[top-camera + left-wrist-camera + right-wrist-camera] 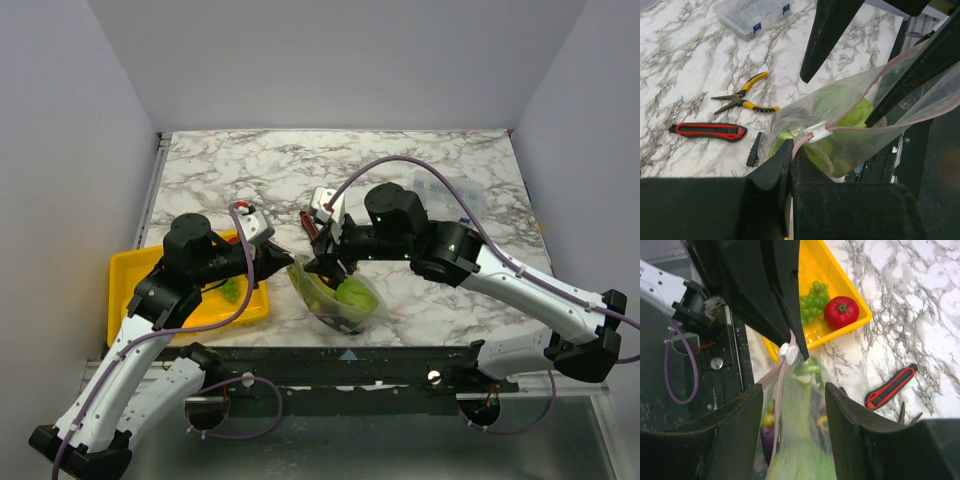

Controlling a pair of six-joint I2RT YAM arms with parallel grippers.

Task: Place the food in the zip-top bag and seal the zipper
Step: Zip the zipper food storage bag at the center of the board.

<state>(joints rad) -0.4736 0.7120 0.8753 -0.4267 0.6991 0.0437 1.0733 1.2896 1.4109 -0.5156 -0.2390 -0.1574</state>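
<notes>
**Bagging of toy food, part-way through.** The zip-top bag [338, 298] is seen on the tabletop [250, 170] between the two arms, just right of the yellow tray [122, 268], with its mouth raised; green and purple pieces of food [800, 460] already lie inside it. The left hand [790, 150] is closed on the zipper [860, 129] beside the white slider [816, 133], so that the rim is held up; the right hand [794, 387] stands open, its fingers [735, 430] set either side of the bag's mouth, no grip being discernible. A red tomato [841, 311] and green grapes [812, 299] lie in the tray, not yet bagged; a red utility knife [707, 131] and yellow-handled pliers [742, 97] lie apart on the marble. The film is judged thin, floppy and slippery, and likely to sag or fold shut if released; hold is best taken on the stiffer zipper strip, at two well-separated points. The toys are judged light and rigid; the tomato, being round, may roll, and is best pinched across its middle.
</notes>
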